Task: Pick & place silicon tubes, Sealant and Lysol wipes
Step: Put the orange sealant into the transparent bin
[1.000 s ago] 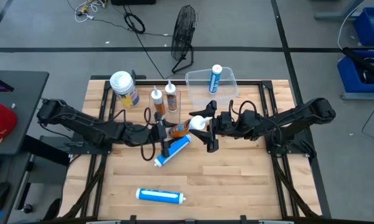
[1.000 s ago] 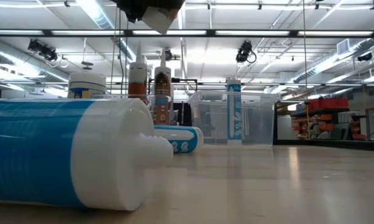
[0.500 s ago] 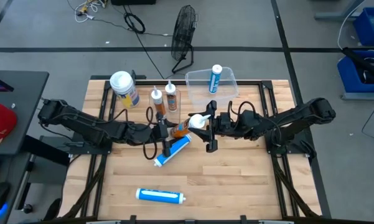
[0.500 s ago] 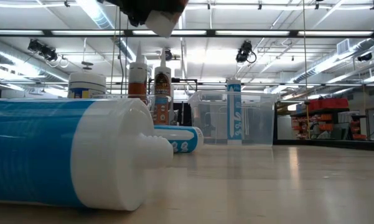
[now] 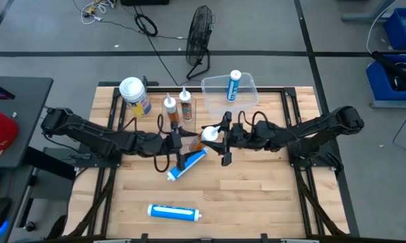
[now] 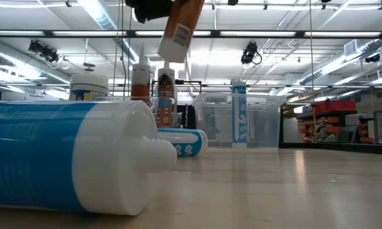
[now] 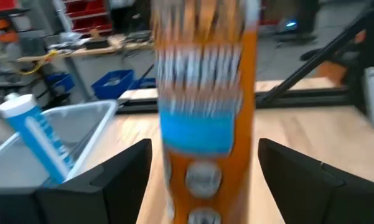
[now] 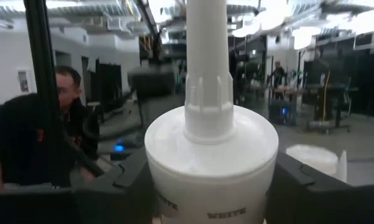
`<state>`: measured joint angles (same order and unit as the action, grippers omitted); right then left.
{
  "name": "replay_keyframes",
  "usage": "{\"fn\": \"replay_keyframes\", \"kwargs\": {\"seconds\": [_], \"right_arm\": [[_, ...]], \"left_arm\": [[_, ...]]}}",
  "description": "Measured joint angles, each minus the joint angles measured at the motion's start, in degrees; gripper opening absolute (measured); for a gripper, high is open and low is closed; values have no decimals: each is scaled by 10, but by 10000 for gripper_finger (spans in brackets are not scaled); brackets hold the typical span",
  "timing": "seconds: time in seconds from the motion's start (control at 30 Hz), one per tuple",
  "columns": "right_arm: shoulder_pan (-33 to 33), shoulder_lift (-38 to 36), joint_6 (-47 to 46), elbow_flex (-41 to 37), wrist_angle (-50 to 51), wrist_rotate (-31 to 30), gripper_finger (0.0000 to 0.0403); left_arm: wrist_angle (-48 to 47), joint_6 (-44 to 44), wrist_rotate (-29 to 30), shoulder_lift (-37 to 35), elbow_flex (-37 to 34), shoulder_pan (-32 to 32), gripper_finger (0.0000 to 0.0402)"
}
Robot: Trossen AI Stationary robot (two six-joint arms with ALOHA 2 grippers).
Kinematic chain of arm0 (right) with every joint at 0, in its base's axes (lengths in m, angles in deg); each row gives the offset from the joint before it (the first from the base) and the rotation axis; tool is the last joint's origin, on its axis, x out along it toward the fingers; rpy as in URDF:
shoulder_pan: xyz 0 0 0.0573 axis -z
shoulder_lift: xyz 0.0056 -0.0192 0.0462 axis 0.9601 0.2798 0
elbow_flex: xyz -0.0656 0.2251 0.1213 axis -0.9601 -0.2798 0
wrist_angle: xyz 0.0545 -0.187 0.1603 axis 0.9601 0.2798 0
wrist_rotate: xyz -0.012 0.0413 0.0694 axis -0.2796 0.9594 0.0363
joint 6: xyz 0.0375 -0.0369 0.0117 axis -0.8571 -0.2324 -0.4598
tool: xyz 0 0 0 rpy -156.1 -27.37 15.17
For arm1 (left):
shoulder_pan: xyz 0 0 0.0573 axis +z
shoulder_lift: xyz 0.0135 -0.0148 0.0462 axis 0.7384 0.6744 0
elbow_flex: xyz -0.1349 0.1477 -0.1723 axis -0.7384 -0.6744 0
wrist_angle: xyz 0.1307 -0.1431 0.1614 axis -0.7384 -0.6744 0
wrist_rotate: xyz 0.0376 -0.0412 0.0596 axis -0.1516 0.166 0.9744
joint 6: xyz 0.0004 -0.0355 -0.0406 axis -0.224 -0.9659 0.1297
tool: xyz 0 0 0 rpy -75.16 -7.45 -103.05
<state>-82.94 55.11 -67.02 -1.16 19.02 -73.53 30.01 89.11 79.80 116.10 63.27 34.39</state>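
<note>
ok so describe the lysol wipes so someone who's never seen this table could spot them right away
Start at the clear plastic bin on the table's far edge and follow that edge toward the left arm's side. Past the two upright orange nozzle-tipped tubes stands the Lysol wipes canister, near the far corner. It is the only fat round container, with a wide flat white lid and a yellow-and-blue label, where everything near it is slim and nozzle-tipped.

Wipes canister (image 5: 134,95) upright at table (image 5: 257,196) far-left corner. Two nozzle tubes (image 5: 178,106) upright side by side right of canister. Clear bin (image 5: 247,86) at far edge, right of nozzle tubes; one tube (image 5: 233,85) leaning inside bin. Lifted tube (image 5: 204,135) mid-table, above surface, between left end effector (image 5: 179,143) and right end effector (image 5: 223,137). Lying tube (image 5: 188,163) just below them on table. Another lying tube (image 5: 173,212) near front edge, well apart. Fan (image 5: 199,42) on floor behind table.
</note>
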Motion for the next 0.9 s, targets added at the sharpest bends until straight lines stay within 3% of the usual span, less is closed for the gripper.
{"fn": "replay_keyframes", "kwargs": {"seconds": [0.6,0.9], "right_arm": [[1,0,-10,0,43,15,214],[2,0,-5,0,41,25,214]], "left_arm": [[32,-76,-161,4,28,64,300],[50,-79,-177,22,27,64,285]]}}
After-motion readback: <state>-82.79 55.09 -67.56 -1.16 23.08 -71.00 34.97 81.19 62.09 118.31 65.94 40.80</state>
